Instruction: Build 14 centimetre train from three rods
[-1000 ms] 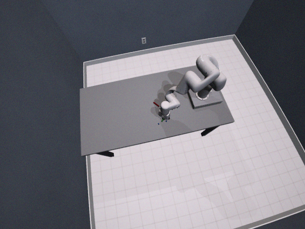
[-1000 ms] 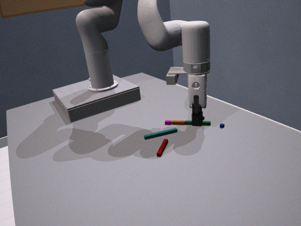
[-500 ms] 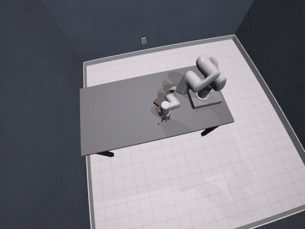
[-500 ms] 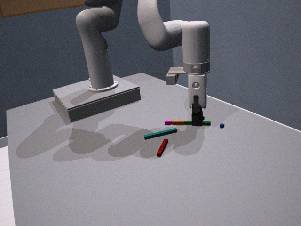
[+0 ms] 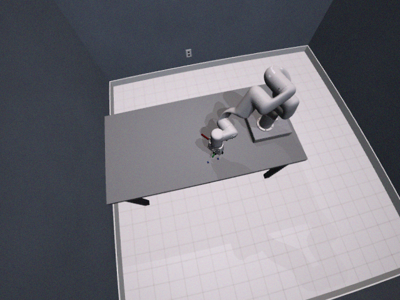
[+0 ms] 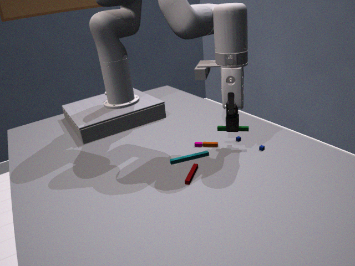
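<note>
My gripper [image 6: 232, 126] is shut on the green rod [image 6: 232, 128] at its middle and holds it level, a little above the table; it also shows in the overhead view [image 5: 214, 154]. A magenta rod [image 6: 198, 143] and an orange rod [image 6: 210, 144] lie end to end on the table, left of and below the held rod. A turquoise rod [image 6: 189, 157] and a red rod [image 6: 191, 173] lie apart nearer the front. Two small blue rods [image 6: 238, 138] [image 6: 261, 147] lie loose to the right.
The arm's base plate [image 6: 114, 116] stands at the back left of the table. The table's right edge [image 6: 286, 128] runs close behind the gripper.
</note>
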